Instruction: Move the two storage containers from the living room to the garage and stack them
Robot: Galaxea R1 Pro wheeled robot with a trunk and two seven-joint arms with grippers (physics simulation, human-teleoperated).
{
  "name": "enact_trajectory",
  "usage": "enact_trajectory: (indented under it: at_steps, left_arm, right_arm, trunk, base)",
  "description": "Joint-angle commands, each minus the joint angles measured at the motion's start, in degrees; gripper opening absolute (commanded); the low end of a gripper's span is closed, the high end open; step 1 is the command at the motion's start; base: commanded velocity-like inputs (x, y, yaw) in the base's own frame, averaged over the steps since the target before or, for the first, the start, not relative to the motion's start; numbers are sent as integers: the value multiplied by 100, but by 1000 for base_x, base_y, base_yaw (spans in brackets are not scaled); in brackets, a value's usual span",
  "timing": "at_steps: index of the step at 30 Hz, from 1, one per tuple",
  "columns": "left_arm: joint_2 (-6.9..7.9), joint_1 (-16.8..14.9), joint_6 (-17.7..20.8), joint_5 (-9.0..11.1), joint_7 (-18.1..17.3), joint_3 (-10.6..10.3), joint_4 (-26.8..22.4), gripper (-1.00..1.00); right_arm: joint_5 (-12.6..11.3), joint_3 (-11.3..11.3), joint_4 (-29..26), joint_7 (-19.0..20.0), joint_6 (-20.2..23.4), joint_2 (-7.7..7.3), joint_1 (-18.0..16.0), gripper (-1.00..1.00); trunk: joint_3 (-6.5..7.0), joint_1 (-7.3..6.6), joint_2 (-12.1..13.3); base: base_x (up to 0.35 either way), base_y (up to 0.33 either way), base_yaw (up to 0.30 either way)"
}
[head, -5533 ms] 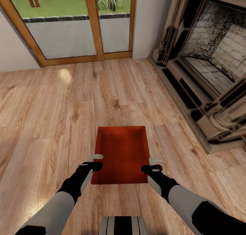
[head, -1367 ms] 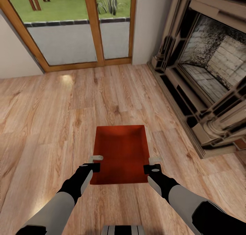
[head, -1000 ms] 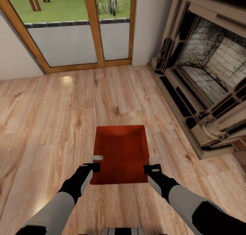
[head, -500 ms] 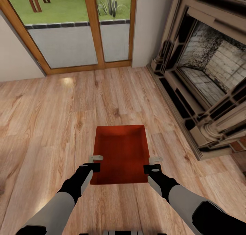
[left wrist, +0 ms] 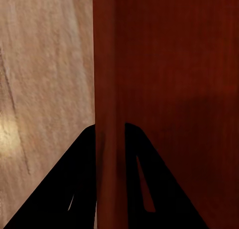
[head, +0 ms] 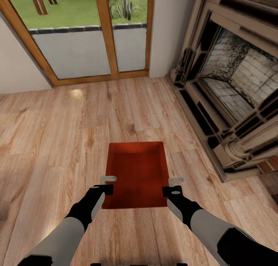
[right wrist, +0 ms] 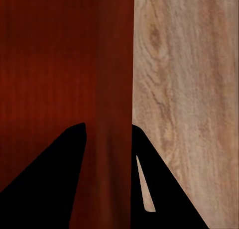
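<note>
Orange-red and open-topped, the storage container [head: 136, 173] sits between our two arms in the head view, carried in front of us above the light wood-plank floor [head: 58, 134] of the living room. Our left tool [head: 108, 183] grips the container's left long wall near the end closest to us, and our right tool [head: 175, 184] grips the right long wall at the matching spot, so the bin hangs level between them. In the left wrist view the two dark fingers [left wrist: 59, 189] straddle the upright red wall [left wrist: 107, 89], one on the outer side over the wood planks and one on the inner side over the red bottom, closed narrowly against it. The right wrist view shows the same hold mirrored: the black fingers [right wrist: 55, 179] clamp the thin red wall [right wrist: 117, 89], with the container's inside to one side and pale wood grain [right wrist: 189, 89] to the other. Ahead of us stand the wood-framed glass doors [head: 88, 30], with green lawn beyond them, and a plain pale wall [head: 168, 26] beside them. At our right rises the brick fireplace [head: 235, 80] with its pale moulded surround, well apart from the container. We see nothing inside the bin.
</note>
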Motion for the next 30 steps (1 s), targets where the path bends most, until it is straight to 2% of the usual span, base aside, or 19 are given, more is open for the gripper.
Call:
enact_trajectory:
  at_steps: [1,30]
  left_arm:
    - [8,3,36,31,75,-42,4,-100]
    - [12,3,36,31,73,-42,4,-100]
  right_arm:
    - [36,-19,-65,-31,38,-4,-7,-100]
    - [27,-19,-74,-25,-11,-2,-7,-100]
  trunk:
    - [15,-23,40]
    - [536,-660,1203]
  base:
    - [0,0,0]
    - [0,0,0]
